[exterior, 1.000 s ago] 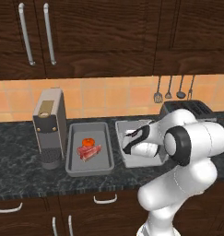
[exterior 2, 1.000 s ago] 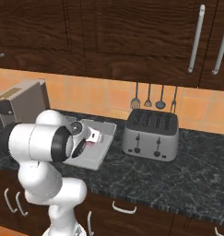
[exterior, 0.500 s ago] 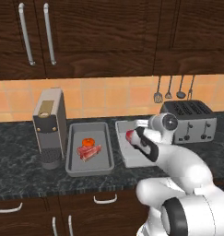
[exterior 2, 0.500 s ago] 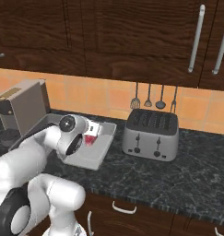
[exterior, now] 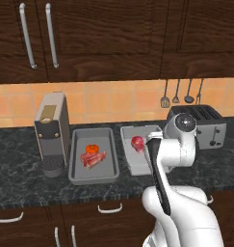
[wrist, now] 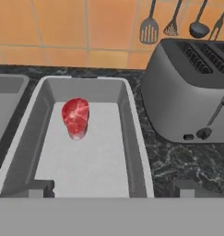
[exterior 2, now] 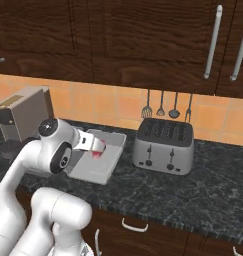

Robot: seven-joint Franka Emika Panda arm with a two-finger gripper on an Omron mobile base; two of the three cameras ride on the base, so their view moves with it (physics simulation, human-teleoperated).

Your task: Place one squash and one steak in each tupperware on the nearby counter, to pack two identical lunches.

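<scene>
The right tupperware (wrist: 132, 120) holds a rounded pink-red steak (wrist: 76, 116) on its floor, toward the far left. In the hand view my gripper (wrist: 112, 189) hovers open over the near end of this tray, its fingertips (wrist: 39, 188) wide apart with nothing between them. From the left base view the gripper (exterior: 148, 143) sits just right of that steak (exterior: 137, 143). The left tupperware (exterior: 75, 166) contains an orange squash (exterior: 92, 148) and a flat red steak (exterior: 92, 159). Both trays rest on the dark speckled counter (exterior: 22, 183).
A silver toaster (exterior: 205, 125) stands right of the trays, close to the right tray's wall (wrist: 191, 92). A grey coffee machine (exterior: 52, 132) stands left of the left tray. Utensils (exterior: 176, 94) hang on the tiled wall. Dark cabinets hang above.
The jaws have spread wider and the rounded steak now lies free in the right tray. The arm has folded down and the hand has drawn back toward the tray's near end.
</scene>
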